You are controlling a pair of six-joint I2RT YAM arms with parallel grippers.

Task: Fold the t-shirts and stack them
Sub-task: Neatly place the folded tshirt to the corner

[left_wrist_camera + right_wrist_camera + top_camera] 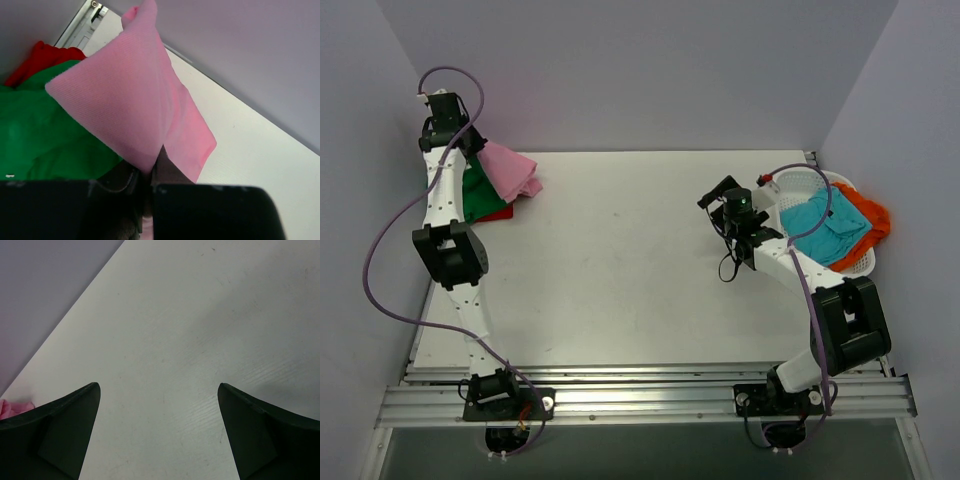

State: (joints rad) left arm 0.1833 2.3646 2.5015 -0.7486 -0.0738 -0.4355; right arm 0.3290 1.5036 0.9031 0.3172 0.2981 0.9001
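Observation:
My left gripper [472, 143] is at the far left corner, shut on a fold of the pink t-shirt [510, 168], which hangs lifted over the green t-shirt [478, 194] and red t-shirt [499, 213]. In the left wrist view the pink cloth [125, 100] is pinched between my closed fingers [165, 167], with green [40, 135] and red [45, 57] below. My right gripper [717, 198] is open and empty above the bare table [165, 340], left of the basket. The teal t-shirt [820, 225] and orange t-shirt [870, 215] lie in the basket.
The white mesh basket [798, 183] stands at the right edge of the table. Grey walls close in the back and both sides. An aluminium rail [640, 395] runs along the near edge by the arm bases.

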